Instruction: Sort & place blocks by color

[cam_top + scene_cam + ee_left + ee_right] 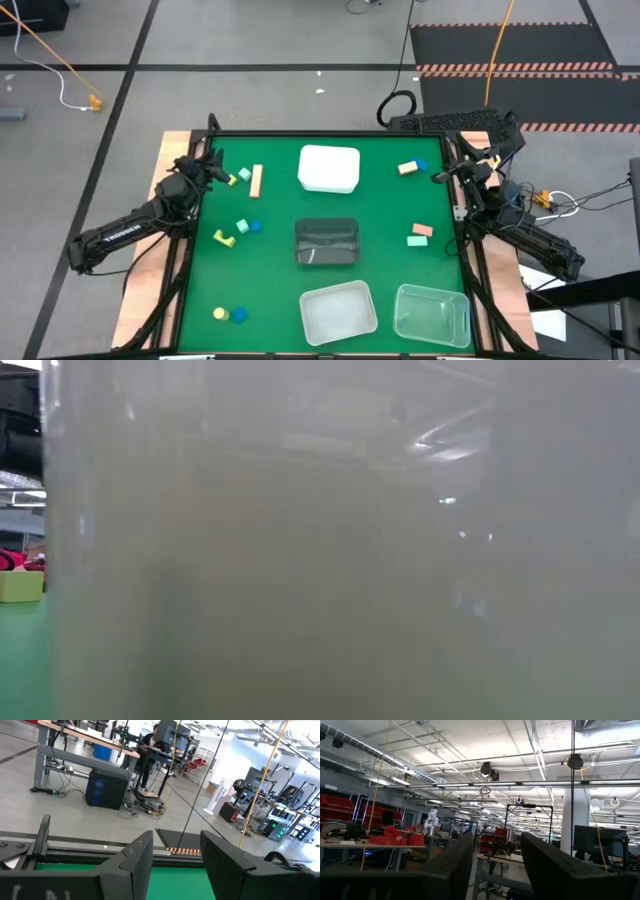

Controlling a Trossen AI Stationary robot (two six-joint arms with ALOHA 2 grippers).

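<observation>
At the near edge, side by side: a frosted plastic tub (338,312) and a clear plastic tub (432,314), with a yellow block (220,313) and a blue block (240,315) touching near the near-left corner. At mid-table, a dark-walled clear tub (326,241); toward the left edge, a yellow L-shaped block (222,238), a mint green cube (242,227) and a blue cube (255,227); toward the right edge, a salmon pink block (422,230) against a mint green bar (418,241). Farther, a white tub (329,168), a tan bar (256,180) and, far right, a tan block (407,168) beside a small blue cube (420,165). Raised at the far-left corner, the left gripper (176,840), fingers parted, empty; at the far-right edge, the right gripper (496,840), likewise parted and empty. No sorting begun, seemingly. Probably best: drop straight over one lone block, straddle it squarely, avoid nudging its touching neighbour.
</observation>
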